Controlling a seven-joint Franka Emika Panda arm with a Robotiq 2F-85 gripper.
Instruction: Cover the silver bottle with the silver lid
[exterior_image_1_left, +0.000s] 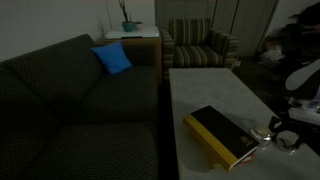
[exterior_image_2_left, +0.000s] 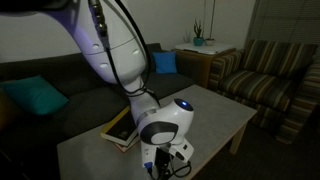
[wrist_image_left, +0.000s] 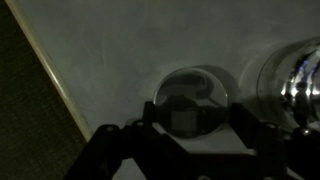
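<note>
Straddling the silver lid (wrist_image_left: 190, 88), the tool (wrist_image_left: 192, 120) hangs beside the silver bottle (wrist_image_left: 287, 85).

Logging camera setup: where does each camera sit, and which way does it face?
Exterior view: near the table end, facing sofa and armchair; gripper at right edge.
Exterior view: across the table, facing sofa; arm fills foreground.
Wrist view: above the table, looking down at silver lid and silver bottle; fingers below.
Shared: both exterior views show the book.

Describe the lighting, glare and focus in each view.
Both exterior views are dim, with the sofa nearly black and the white arm palest. The wrist view is dark and soft: the silver lid is blurred, a glare streak sits on the silver bottle, and the fingers are mere silhouettes.
</note>
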